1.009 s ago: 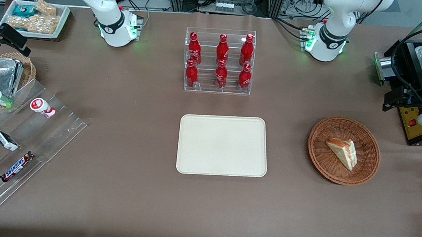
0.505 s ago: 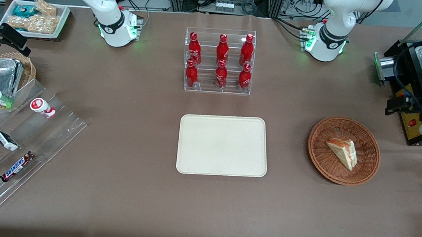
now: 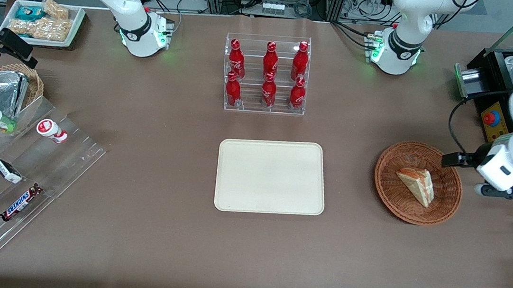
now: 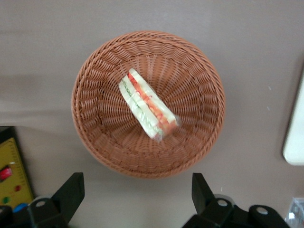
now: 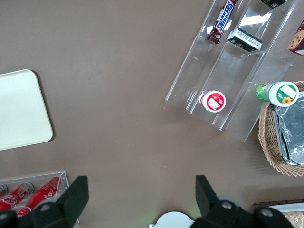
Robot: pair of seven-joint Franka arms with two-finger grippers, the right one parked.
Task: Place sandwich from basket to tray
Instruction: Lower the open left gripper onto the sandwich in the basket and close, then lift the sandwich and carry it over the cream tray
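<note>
The working arm's gripper [image 4: 135, 199] is hanging above the table just beside the rim of the brown woven basket [image 3: 446, 202], on the side toward the working arm's end of the table. Its two black fingers [image 4: 70, 194] are standing wide apart with nothing between them, so the claw is open and holding nothing. From the claw's own camera, looking straight down, the basket [image 4: 102, 156] is lying just ahead of the fingertips, and the sandwich [image 4: 148, 105] is resting near the middle of it, well below the claw and not yet under it. The sandwich [image 3: 416, 184] is a pale wrapped wedge lying on its side, its orange-red and green filling edge showing along one long face. The cream tray [image 3: 271, 176] is sitting bare, well apart from the claw, past the basket toward the middle of the table; a sliver of the tray's rim [image 4: 294, 137] is also showing in the claw's camera. This looks like the approach step, with the pick not yet begun. The next move, as I judge it, is calling for the claw to centre over the wedge, turn so the fingers straddle its narrow width, and come down inside the basket rim before closing gently on the soft bread.
</note>
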